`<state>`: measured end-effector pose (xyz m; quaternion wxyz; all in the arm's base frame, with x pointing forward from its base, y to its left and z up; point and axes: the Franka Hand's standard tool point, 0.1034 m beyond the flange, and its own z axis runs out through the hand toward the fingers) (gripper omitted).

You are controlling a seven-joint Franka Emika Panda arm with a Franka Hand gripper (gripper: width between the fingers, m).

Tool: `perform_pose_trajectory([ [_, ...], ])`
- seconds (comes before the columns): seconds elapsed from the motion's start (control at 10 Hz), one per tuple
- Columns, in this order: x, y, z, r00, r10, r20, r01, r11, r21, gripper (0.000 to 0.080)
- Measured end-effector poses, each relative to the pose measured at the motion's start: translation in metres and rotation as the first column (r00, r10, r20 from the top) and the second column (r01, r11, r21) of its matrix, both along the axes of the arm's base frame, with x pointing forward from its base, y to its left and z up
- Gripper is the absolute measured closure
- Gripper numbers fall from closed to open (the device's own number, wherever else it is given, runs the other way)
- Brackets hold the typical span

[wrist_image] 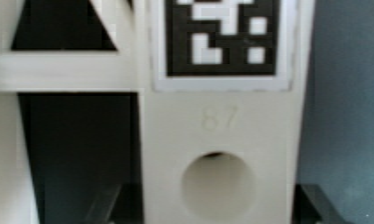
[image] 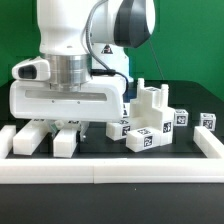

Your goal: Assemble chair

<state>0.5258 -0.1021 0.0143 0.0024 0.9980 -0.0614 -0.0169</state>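
The robot arm [image: 95, 35] fills the upper left and centre of the exterior view, bent down over the black table [image: 105, 148]. A long low white rail [image: 130, 172] runs across the bottom of the frame.

The chair is not yet one piece. Its main chair pieces [image: 150, 118], white blocks bearing black-and-white tags, sit clustered right of centre. Two white blocks [image: 30, 138] lie at lower left, and two small tagged cubes stand near the right edge.

The end effector [image: 52, 128] hangs low over the two blocks. Its fingers are clamped on a white block.

In the wrist view a white bar [wrist_image: 219, 130] fills the centre, with a tag [wrist_image: 223, 35] at the top and an oval hole [wrist_image: 219, 185] at the bottom.
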Motion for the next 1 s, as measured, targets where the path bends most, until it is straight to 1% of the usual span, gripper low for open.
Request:
perform_pose_trajectory([
  [0.4, 0.003, 0.001, 0.038, 1.0, -0.015, -0.008, 0.016, 0.999, 0.039, 0.0511],
  [0.6, 0.011, 0.006, 0.064, 1.0, -0.018, 0.011, 0.017, 0.998, 0.055, 0.0511],
  [0.7, 0.014, 0.01, 0.071, 0.999, -0.032, 0.021, 0.031, 0.998, 0.055, 0.0511],
  [0.9, 0.015, 0.012, 0.066, 0.999, -0.028, 0.024, 0.026, 0.998, 0.051, 0.0511],
  [1.0, 0.015, 0.012, 0.066, 0.999, -0.028, 0.024, 0.026, 0.998, 0.051, 0.0511],
])
